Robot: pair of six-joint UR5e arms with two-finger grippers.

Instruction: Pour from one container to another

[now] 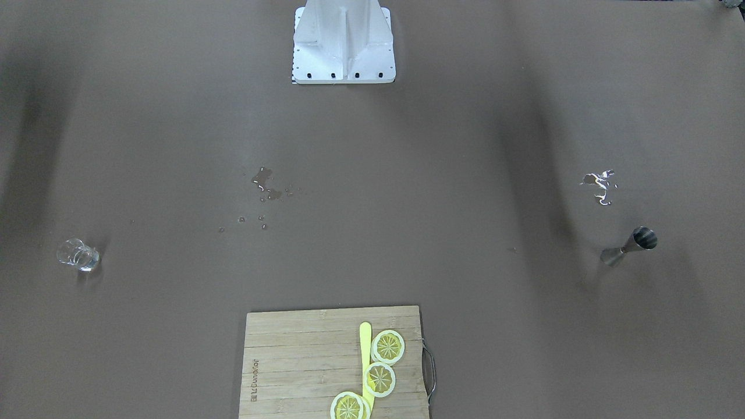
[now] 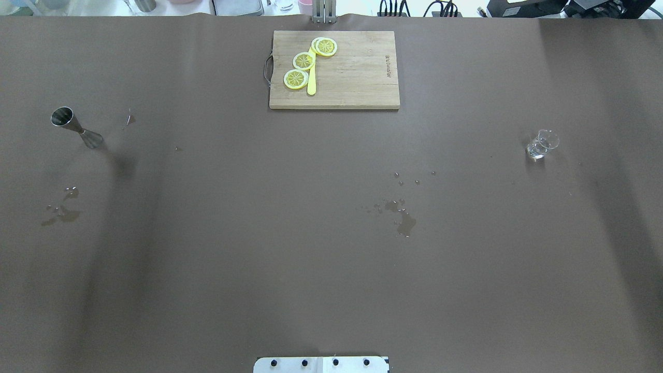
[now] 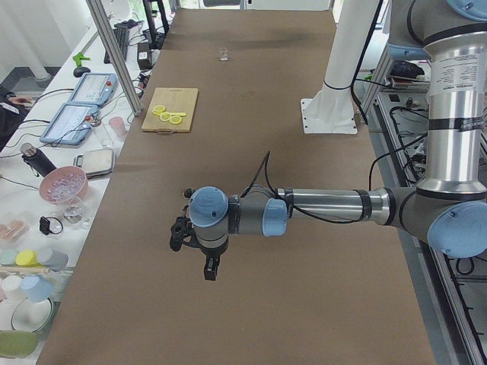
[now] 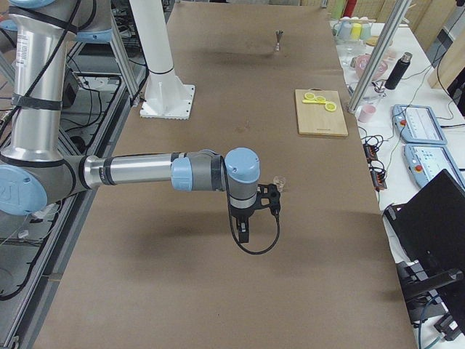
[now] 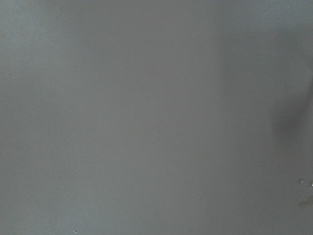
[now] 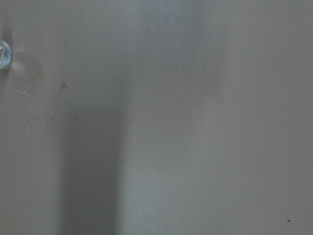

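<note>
A steel jigger [image 2: 75, 127] [image 1: 631, 245] stands upright on the brown table at the robot's left. A small clear glass [image 2: 541, 144] [image 1: 78, 255] holding some clear liquid stands at the robot's right. The glass [image 6: 2, 54] also shows at the left edge of the right wrist view. My left gripper [image 3: 211, 266] hangs above the table on the near arm in the exterior left view. My right gripper [image 4: 243, 231] hangs above the table close to the glass [image 4: 279, 181]. Both grippers appear only in the side views, so I cannot tell whether they are open or shut.
A wooden cutting board [image 2: 352, 77] [image 1: 291, 361] with three lemon slices [image 2: 304, 60] and a yellow knife lies at the far middle. Small spills of liquid [image 2: 404, 223] [image 2: 62, 212] wet the table. The robot's white base [image 1: 343, 41] stands at the near edge.
</note>
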